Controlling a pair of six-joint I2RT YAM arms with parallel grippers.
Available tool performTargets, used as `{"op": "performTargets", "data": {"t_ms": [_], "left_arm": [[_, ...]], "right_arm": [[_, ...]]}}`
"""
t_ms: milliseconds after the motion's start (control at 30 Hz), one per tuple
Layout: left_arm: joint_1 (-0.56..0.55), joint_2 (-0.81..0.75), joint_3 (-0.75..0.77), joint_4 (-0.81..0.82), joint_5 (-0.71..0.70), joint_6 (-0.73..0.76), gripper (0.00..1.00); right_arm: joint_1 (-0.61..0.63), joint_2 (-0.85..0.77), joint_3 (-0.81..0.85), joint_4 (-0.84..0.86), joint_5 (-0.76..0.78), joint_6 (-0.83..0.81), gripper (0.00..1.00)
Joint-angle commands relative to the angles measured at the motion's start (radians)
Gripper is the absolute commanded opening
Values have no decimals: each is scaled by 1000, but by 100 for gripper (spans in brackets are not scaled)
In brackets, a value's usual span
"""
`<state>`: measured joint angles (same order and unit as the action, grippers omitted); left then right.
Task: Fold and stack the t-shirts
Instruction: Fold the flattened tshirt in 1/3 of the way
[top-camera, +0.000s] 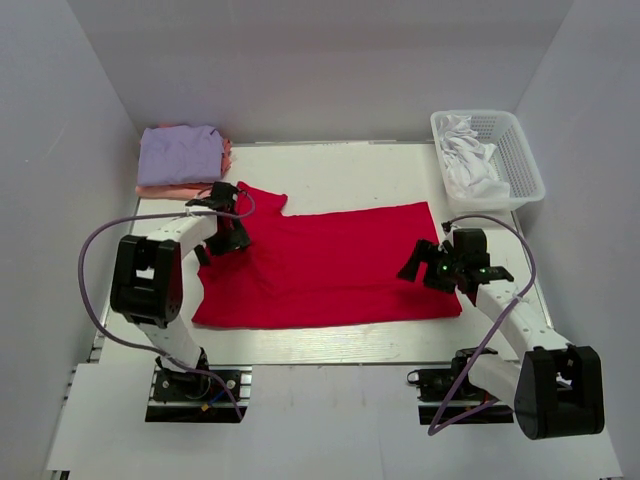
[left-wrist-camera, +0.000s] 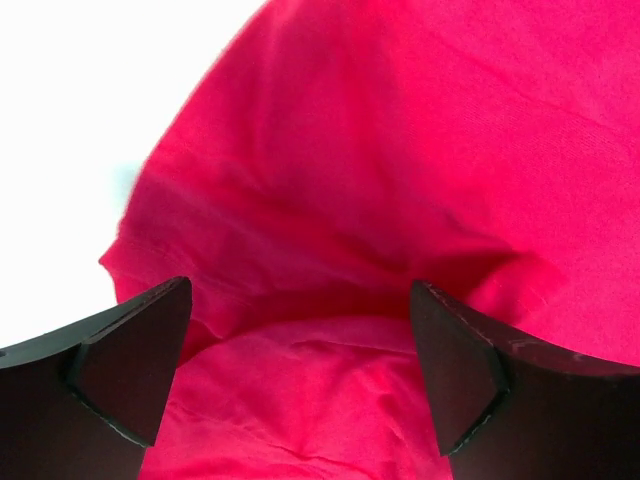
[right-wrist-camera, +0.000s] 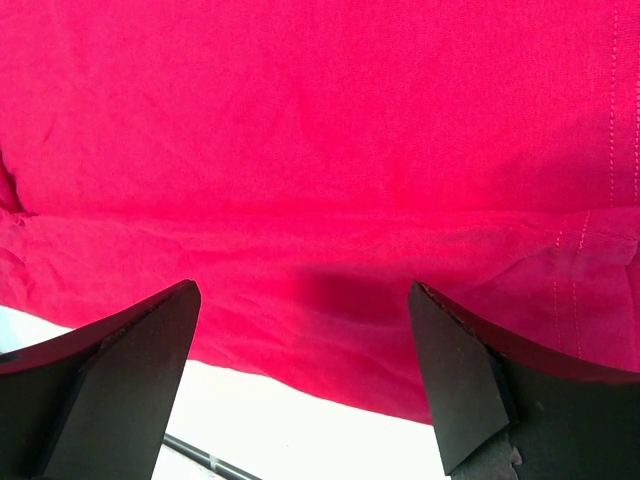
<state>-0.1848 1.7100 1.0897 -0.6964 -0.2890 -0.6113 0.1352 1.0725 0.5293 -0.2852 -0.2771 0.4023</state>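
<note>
**Technician A:** Where is the red t-shirt (top-camera: 330, 265)?

**Technician B:** In the top view it lies spread flat across the centre of the table (top-camera: 350, 165), with one sleeve pointing to the upper left. The left arm covers part of the shirt's left margin, so the outline there cannot be traced.

**Technician A:** What is the state of the pincers?

**Technician B:** The left gripper (left-wrist-camera: 300, 285) has its fingers wide apart over rumpled red fabric near the sleeve, with nothing clamped between them. The right gripper (right-wrist-camera: 303, 287) is spread just as wide over the hem at the shirt's right end and grips nothing. Neither wrist view shows whether the fingertips touch the cloth.

**Technician A:** And the other shirts?

**Technician B:** The lavender t-shirt (top-camera: 180, 153) lies folded at the upper left of the top view, on top of the salmon-pink t-shirt (top-camera: 160, 190). Only a strip of the pink one shows, along the lower and right sides.

**Technician A:** What is hard to read?

**Technician B:** The upper left of the left wrist view is washed out to white and shows no surface detail. The basket (top-camera: 525, 160) at the upper right holds white cloth (top-camera: 468, 160), but separate pieces cannot be made out.

**Technician A:** What about edges and open room?

**Technician B:** The shirt's lower edge runs near the table's near edge. Bare table shows above the shirt, between the stack and the basket. The stack sits just beside the left arm's wrist. In the right wrist view, bare table shows below the hem.
</note>
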Motion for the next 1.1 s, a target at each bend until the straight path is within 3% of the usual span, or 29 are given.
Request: {"op": "performTargets", "data": {"t_ms": [0,200,267,400,433,633,800,1067], "left_arm": [[4,-36,87,-84,-72,-70,100],[4,-246,26,-84,-61,-165,100],[4,-315,-22,-94,-61,-206,100],[-10,-461,-138,-32,59,-232,100],[-10,-496,-195,6,121,-220,100],[-10,-515,-342,32,211,-220,100],[-10,-549,-427,44,223,-211,100],[2,-618,-511,17,198,-252,100]], "right_arm": [[4,-39,49,1,-17,-36,90],[52,-124,136,6,1,-85,90],[78,-97,169,26,-59,-91,90],[184,123,267,105,-161,-97,90],[267,165,287,115,-162,-97,90],[513,542,653,103,-189,-166,90],[581,748,851,132,-247,-148,90],[655,942,963,148,-286,-109,88]]}}
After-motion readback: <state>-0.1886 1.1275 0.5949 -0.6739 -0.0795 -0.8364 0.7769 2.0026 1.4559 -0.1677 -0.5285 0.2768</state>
